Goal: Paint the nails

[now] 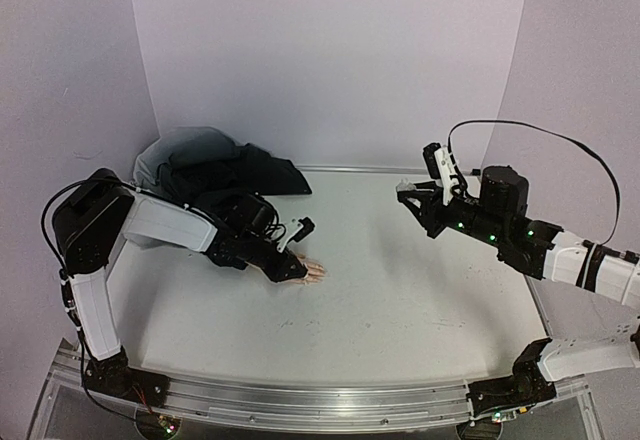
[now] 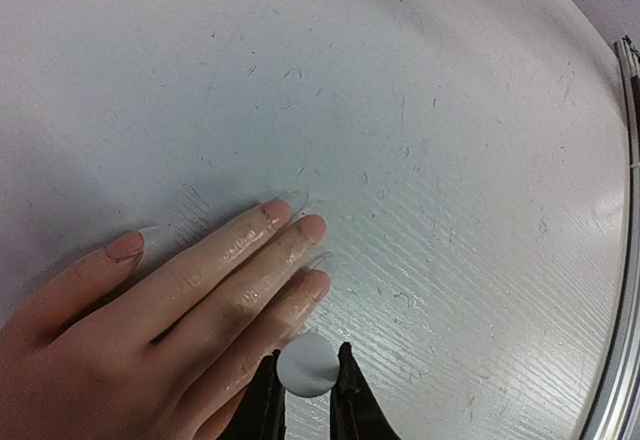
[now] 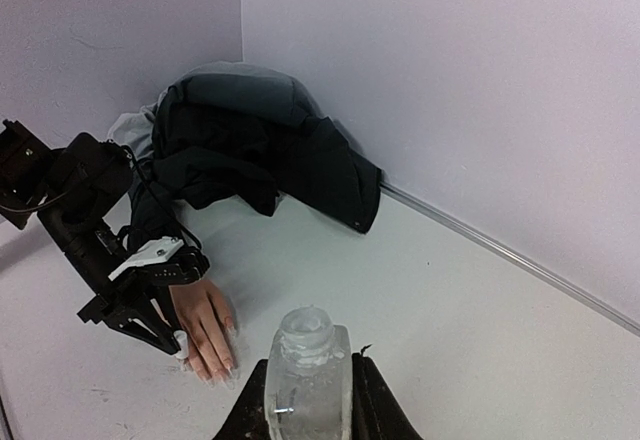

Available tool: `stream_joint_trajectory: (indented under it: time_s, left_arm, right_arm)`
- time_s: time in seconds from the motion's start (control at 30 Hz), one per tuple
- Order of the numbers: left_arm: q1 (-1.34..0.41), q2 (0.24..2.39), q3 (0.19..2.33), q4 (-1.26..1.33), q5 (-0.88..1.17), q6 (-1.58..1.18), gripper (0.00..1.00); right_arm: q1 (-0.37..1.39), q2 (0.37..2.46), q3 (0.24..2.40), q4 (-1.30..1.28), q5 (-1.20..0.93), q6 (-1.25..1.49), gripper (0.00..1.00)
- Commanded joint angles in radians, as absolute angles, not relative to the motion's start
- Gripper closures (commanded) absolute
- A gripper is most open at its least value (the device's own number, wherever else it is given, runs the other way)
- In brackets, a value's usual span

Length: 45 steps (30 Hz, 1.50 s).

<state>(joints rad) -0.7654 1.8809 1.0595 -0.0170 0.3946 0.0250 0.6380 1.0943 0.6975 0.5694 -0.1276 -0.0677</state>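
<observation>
The pale mannequin hand (image 1: 306,271) lies flat on the white table, coming out of a dark sleeve. In the left wrist view its fingers (image 2: 215,280) spread up and to the right, and the nails (image 2: 312,226) show pinkish at the tips. My left gripper (image 2: 307,362) hovers over the lowest finger, shut on a white round brush cap (image 2: 307,365). From the right wrist view the same cap (image 3: 181,344) sits by the hand's (image 3: 205,322) near side. My right gripper (image 3: 307,385) is raised at the right, shut on a small clear open bottle (image 3: 305,360), also seen from above (image 1: 412,189).
A heap of dark and grey clothing (image 1: 225,172) lies at the back left corner. Purple walls close the back and both sides. A metal rail (image 1: 300,400) runs along the table's near edge, and the table's right rim (image 2: 625,260) shows in the left wrist view.
</observation>
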Motion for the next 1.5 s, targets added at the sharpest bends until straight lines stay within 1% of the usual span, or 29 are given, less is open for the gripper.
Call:
stream_joint_trajectory:
  time_s: [0.0,0.23,0.57,0.73,0.83,1.0,1.1,1.3,1.47]
  left_arm:
    - [-0.768,1.900,1.117,0.006,0.427,0.015,1.00]
    - [-0.777,1.857,1.128,0.006,0.437,0.009,1.00]
    - [-0.776,1.626,1.107,0.006,0.498,-0.167,1.00]
    - [-0.766,1.522,1.167,-0.072,0.575,-0.295,1.00]
    - [-0.762,1.472,1.227,-0.123,0.619,-0.322,1.00]
    - [-0.758,1.441,1.408,-0.322,0.580,-0.297,1.00]
    - [-0.754,1.420,1.454,-0.361,0.567,-0.274,1.00]
    - [-0.749,1.371,1.425,-0.365,0.555,-0.234,1.00]
    - [-0.749,1.298,1.349,-0.315,0.558,-0.199,1.00]
  right_arm:
    - [0.640,1.089,0.721,0.639,-0.140,-0.074,1.00]
    - [0.640,1.089,0.725,0.639,-0.141,-0.073,1.00]
    - [0.640,1.094,0.734,0.620,-0.166,-0.044,1.00]
    - [0.642,1.118,0.752,0.615,-0.197,-0.008,1.00]
    - [0.653,1.135,0.765,0.617,-0.215,0.037,1.00]
    - [0.716,1.158,0.767,0.658,-0.209,0.093,1.00]
    - [0.779,1.183,0.771,0.694,-0.172,0.117,1.00]
    - [0.887,1.254,0.793,0.762,-0.113,0.146,1.00]
    - [0.958,1.331,0.796,0.893,-0.140,0.149,1.00]
